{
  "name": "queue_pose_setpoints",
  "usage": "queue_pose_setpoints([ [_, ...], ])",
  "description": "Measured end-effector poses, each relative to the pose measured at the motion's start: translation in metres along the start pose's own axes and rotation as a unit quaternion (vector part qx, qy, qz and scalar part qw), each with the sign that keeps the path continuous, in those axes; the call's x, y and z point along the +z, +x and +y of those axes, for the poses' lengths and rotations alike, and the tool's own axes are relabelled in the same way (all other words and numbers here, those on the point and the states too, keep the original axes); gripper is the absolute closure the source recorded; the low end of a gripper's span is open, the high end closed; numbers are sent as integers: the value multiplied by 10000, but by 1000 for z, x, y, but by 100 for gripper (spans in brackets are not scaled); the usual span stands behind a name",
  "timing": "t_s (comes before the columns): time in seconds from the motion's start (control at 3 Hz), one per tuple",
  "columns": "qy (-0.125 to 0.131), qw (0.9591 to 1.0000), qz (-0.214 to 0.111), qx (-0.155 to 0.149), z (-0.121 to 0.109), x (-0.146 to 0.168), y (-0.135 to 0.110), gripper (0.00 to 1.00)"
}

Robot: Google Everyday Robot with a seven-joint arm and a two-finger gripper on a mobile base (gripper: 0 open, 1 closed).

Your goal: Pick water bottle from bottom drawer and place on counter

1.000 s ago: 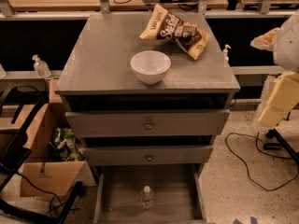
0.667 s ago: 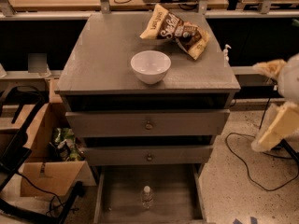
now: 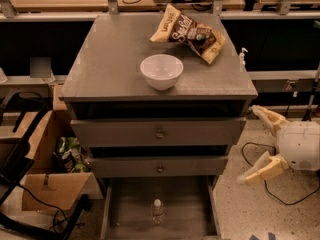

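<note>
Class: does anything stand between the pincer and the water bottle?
Only the low right wall of the bottom drawer. The open pincer hangs to the right of the cabinet, beside its drawer fronts. The water bottle stands alone on the drawer floor, uncovered from above.

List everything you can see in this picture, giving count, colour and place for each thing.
water bottle: one, clear with white cap, upright in the bottom drawer
bottom drawer: one, grey, pulled open
counter: one, grey, cabinet top
bowl: one, white, counter front middle
snack bag: one, yellow and brown, counter back right
drawer fronts: two, grey, under the counter
cardboard box: one, brown, floor left
pincer: one, cream, open, right of the cabinet, holding nothing
</note>
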State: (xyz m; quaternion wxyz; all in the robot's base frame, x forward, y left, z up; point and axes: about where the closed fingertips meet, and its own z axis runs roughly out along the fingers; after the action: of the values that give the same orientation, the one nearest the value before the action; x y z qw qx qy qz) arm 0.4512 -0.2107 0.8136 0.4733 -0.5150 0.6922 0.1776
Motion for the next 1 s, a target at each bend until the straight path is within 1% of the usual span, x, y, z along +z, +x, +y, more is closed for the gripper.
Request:
queue_pose_setpoints([
  [0.33, 290, 9910, -1285, -247, 19, -46, 13, 0],
  [0.67, 422, 9919, -1152, -327, 20, -54, 20, 0],
  [1.0, 406, 9929, -1084, -279, 18, -40, 29, 0],
])
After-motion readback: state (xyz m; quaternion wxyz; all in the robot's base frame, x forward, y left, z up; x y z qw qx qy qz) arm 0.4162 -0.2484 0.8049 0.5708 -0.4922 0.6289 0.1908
